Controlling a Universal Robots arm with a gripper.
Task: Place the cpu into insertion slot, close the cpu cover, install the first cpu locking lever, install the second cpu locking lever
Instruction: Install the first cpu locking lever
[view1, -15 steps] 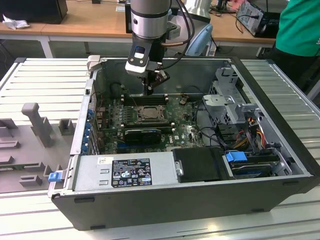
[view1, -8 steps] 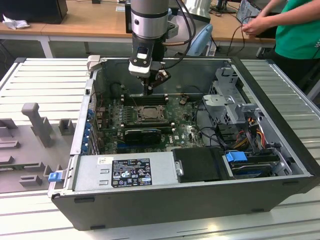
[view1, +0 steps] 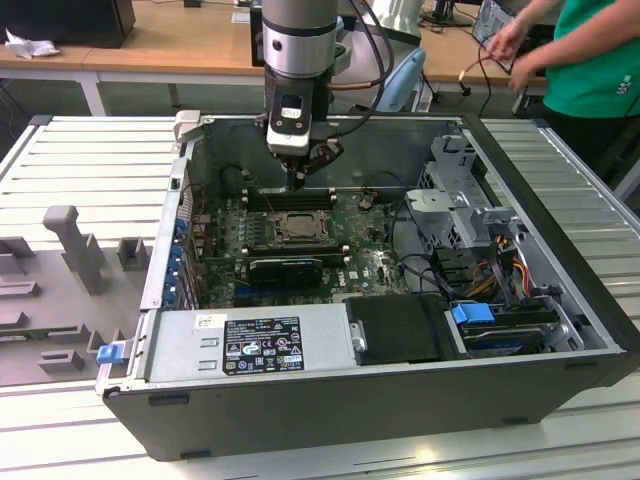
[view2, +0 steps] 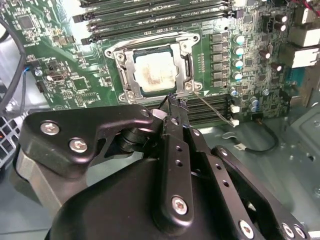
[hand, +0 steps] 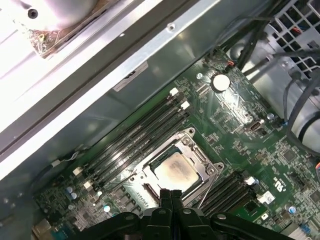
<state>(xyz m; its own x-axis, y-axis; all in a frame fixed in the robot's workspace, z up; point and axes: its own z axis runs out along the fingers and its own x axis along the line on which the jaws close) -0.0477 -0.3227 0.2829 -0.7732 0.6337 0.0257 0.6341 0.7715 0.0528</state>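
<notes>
- The cpu (view2: 155, 72) lies in the slot (view2: 150, 41), just past my gripper (hand: 170, 192) tip.
- The cover (view2: 126, 65) lies flat, framing it.
- I see my fingers (hand: 164, 196) pressed together, empty, beside the slot's near edge.
- RAM slots (hand: 135, 140) run beyond the slot.

The cpu (view2: 155, 72), a pale silvery square with a brownish smear on its face, lies flat in the insertion slot (view2: 192, 42), just beside the long black RAM slots (view2: 155, 12). The cpu cover (view2: 126, 65), a thin silvery frame, lies flat around the chip's face.
</notes>
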